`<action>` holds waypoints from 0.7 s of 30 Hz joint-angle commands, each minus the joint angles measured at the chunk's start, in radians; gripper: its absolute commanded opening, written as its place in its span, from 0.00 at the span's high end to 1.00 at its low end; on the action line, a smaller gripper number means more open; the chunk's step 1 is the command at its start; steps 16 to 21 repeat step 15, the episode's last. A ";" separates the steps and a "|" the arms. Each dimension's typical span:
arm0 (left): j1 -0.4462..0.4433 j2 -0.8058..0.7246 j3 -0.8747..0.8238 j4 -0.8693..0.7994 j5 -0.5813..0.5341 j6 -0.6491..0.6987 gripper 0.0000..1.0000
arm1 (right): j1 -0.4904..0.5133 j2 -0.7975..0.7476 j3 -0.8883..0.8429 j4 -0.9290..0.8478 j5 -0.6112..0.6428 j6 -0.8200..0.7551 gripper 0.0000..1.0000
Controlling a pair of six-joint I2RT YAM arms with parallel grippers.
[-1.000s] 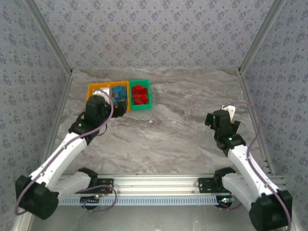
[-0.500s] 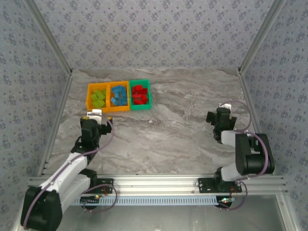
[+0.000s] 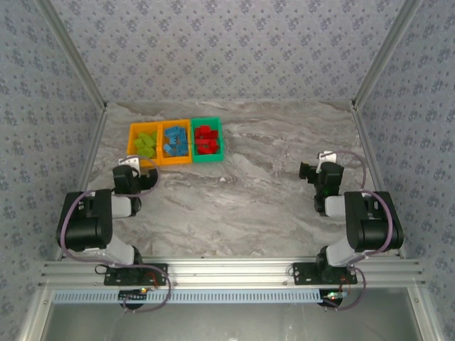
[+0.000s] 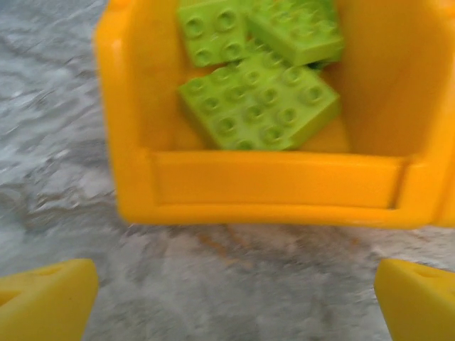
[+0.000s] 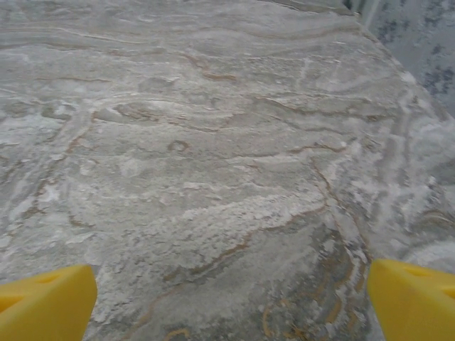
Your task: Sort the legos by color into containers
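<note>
Lime green bricks [image 4: 259,106] sat in an orange bin [image 4: 277,188] by the far-left corner of the table [image 3: 270,206], left gripper [image 4: 231,302] and right gripper [image 5: 231,302] both spread wide, empty.

Soft, even light throws faint shadows; the orange bin [image 4: 277,188] looks slightly blurred close up.

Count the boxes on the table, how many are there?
3, in a row at the far left: the left orange box with green bricks, the middle orange box with blue bricks, the green box with red bricks.
</note>
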State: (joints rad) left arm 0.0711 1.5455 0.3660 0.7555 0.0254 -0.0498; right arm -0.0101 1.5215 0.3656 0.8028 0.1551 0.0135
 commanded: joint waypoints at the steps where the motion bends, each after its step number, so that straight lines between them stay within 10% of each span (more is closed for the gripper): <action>1: -0.012 -0.011 0.041 0.065 0.034 0.011 0.01 | -0.017 -0.004 0.029 -0.011 -0.101 -0.030 0.00; 21: -0.050 -0.012 0.048 0.054 -0.041 0.028 0.01 | -0.016 -0.006 0.028 -0.008 -0.099 -0.032 0.00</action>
